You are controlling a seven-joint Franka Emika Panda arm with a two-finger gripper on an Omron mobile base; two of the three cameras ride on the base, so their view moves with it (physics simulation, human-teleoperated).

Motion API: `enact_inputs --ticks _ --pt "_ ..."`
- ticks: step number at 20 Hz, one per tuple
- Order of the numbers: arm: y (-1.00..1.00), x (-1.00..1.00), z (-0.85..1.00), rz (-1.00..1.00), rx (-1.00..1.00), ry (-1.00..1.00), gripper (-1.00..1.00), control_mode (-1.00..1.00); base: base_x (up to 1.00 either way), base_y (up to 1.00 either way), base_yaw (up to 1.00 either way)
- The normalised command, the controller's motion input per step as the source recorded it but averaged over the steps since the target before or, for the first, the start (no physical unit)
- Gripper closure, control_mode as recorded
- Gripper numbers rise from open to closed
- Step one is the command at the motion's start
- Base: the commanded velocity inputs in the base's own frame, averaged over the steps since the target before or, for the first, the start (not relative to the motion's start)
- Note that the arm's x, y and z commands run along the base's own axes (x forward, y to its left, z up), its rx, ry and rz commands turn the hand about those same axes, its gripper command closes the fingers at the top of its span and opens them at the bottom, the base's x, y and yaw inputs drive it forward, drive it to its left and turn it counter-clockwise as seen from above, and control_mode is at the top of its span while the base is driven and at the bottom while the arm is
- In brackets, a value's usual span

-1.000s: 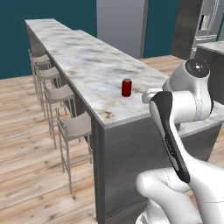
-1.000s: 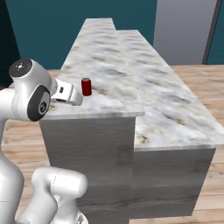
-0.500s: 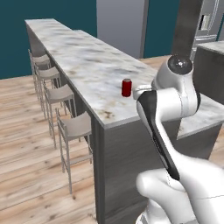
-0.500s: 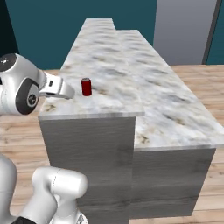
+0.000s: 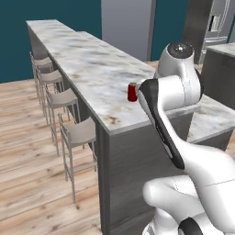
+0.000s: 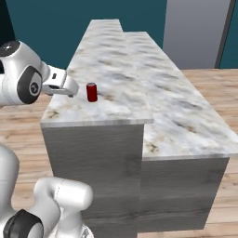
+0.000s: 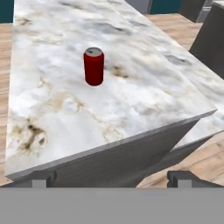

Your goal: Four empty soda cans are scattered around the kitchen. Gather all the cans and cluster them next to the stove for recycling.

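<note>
Right base view: gripper (image 6: 69, 89) swung in beside red can (image 6: 92, 92), farther off than a second ago, fingers spread wide, nothing held. Can upright on marble counter (image 6: 122, 69) near its end. Approach underway, grasp pending.

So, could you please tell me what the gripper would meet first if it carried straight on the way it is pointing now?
Probably the red soda can, standing upright on the marble counter. The open gripper points at it from beside the counter's edge, with nothing between, though depth is uncertain.
</note>
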Motion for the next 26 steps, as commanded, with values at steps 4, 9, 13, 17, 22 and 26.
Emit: enact_inputs --ticks 4,9,13,17,22,26 --pt "0.0 0.12 0.28 0.0 0.14 0.22 -1.0 -1.0 0.0 0.0 0.0" --pt "-0.05 0.06 0.11 0.0 0.15 0.15 -1.0 -1.0 0.0 0.0 0.0" --pt "-0.08 0.17 -0.02 0.0 0.05 0.07 -1.0 -1.0 0.0 0.0 0.0" --pt "0.02 0.16 -0.25 -0.07 -0.01 0.0 -1.0 -1.0 0.0 0.0 0.0" --pt "0.0 0.19 -0.28 -0.04 -0.01 0.0 -1.0 -1.0 0.0 0.0 0.0" --pt "0.0 0.21 -0.13 0.0 0.0 0.0 -1.0 -1.0 0.0 0.0 0.0"
